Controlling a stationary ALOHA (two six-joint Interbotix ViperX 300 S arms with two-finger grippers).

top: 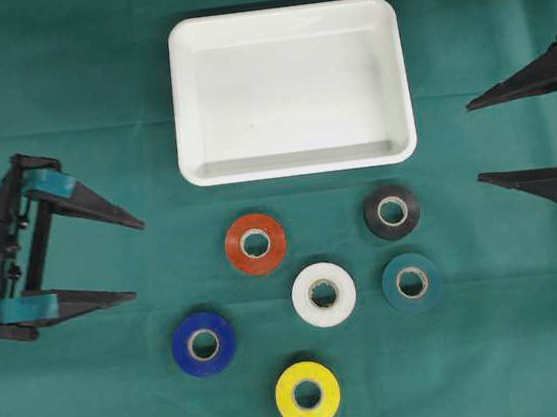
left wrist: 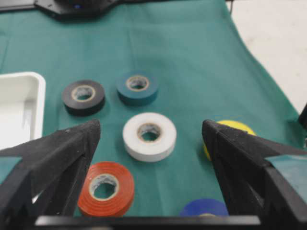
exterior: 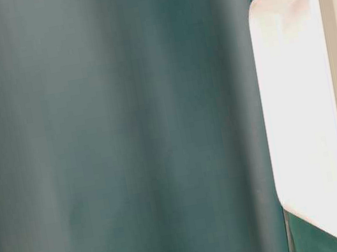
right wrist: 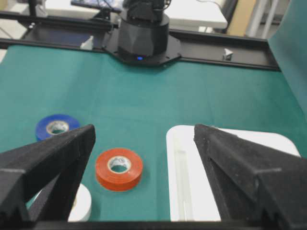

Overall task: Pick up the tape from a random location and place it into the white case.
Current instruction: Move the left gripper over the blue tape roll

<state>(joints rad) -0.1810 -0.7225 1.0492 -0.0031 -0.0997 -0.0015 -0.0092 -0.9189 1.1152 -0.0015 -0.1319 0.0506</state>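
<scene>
Overhead exterior shows 6 tape rolls lying between both wide-open pincers, left pincer nearest.

Left gripper and right gripper hover, fingers spread wide, holding nothing.

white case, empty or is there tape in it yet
Empty: the white case shows only bare white floor overhead, and all six tape rolls lie on the green cloth outside it.

Six tape rolls are lying below one white case: one each of orange, black, white, teal, blue and yellow.
</scene>
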